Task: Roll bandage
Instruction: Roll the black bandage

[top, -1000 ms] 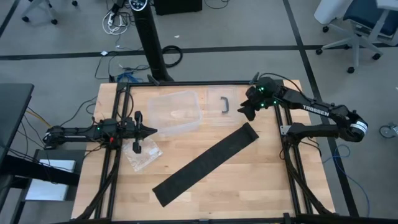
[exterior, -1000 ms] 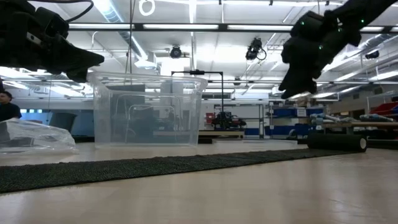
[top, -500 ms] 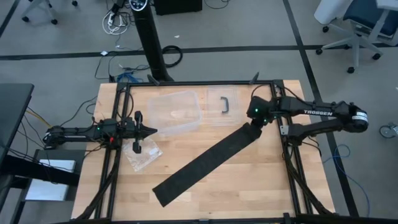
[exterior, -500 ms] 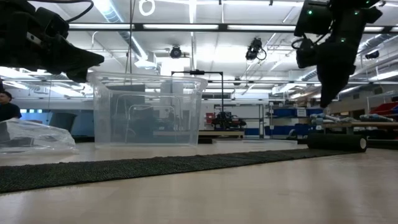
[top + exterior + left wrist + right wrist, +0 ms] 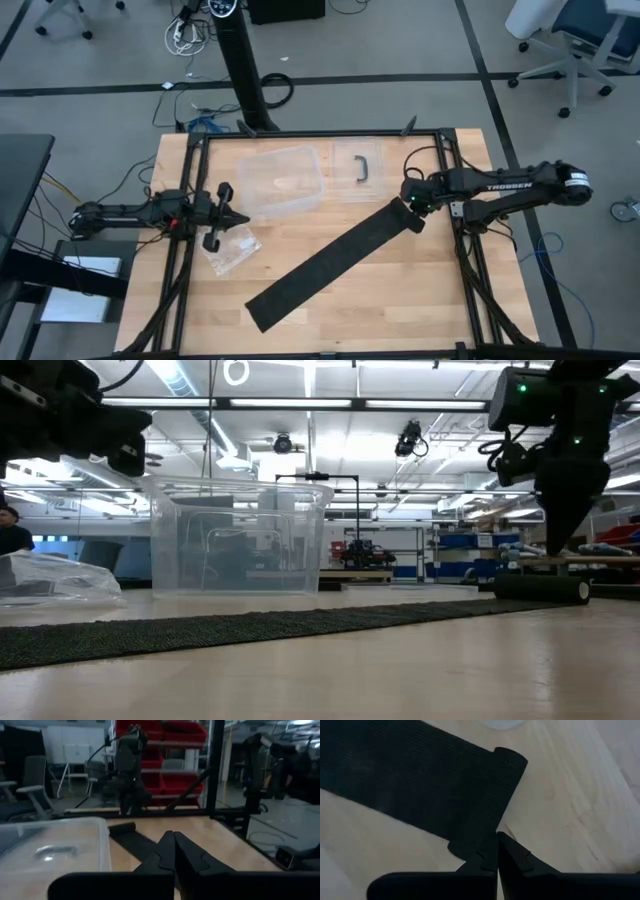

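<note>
The black bandage (image 5: 335,263) is laid flat and diagonal across the wooden surface (image 5: 400,290), its far end near the clear plastic box (image 5: 282,181), with a first small curl showing at that end. Since a second ago, the right tool (image 5: 414,212) has been brought down from beside the box lid (image 5: 360,166) to that curled end, and its fingers, then apart, are now pressed together at the end's edge; whether fabric is pinched cannot be told. Rolling is judged only just begun. The left tool (image 5: 240,213), fingers together, is kept waiting beside the box, over the crinkly plastic bag (image 5: 228,250).
</note>
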Robot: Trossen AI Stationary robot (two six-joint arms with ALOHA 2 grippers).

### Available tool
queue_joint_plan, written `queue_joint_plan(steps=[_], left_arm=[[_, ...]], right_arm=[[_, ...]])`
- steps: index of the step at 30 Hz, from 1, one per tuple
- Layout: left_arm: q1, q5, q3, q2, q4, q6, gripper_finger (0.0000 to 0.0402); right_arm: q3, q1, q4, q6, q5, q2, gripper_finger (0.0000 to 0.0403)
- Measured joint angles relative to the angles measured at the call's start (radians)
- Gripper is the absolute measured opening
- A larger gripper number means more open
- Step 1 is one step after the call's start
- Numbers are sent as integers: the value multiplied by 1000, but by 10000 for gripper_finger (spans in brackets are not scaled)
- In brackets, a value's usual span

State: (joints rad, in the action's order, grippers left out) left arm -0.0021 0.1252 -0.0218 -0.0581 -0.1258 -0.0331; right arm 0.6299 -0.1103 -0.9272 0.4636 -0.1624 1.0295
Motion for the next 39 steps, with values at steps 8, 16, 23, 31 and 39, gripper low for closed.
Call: queue_joint_plan(steps=[8,16,23,31,39], left_arm=[[-1,-44,-5,-145,18,-53,4],[-103,16,-167,-473,-9,-75,1],[-186,-48,-409,-859,93,4,1],[-258,-93,-701,-1202,180,126,0],[-258,-165,-881,-1383,451,164,0]], right_arm=[[-8,31,53,14,-10,74,1],[18,50,95,6,-19,118,0],[36,50,86,-3,-27,118,0],[36,51,73,-3,-27,117,0],[36,51,72,-12,-28,116,0]])
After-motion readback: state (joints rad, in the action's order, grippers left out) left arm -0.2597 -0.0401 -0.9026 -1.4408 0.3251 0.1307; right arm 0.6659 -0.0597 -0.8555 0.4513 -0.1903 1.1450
